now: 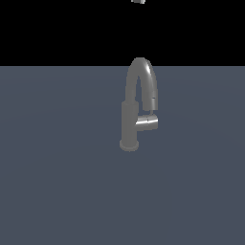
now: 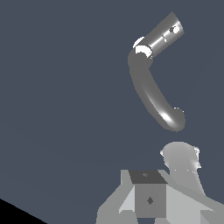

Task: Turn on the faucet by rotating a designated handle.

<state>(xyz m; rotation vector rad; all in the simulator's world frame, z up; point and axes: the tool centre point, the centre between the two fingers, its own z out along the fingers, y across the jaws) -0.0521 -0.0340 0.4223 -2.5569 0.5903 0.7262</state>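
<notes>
Gripper [image 2: 151, 199] is hanging well above the faucet [image 1: 130, 125]; finger state cannot be told. Faucet is standing mid-surface. Handle [image 1: 148, 123] is lying horizontal, projecting toward the exterior view's right, untouched.

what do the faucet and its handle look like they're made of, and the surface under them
The faucet looks like grey metal with a satin finish: soft bright streaks run along its arched spout. The handle seems like more polished metal, showing a sharper bright band. The surface is a flat, matte slate blue with no reflections or texture; being a simulator render, its material cannot be told.
</notes>
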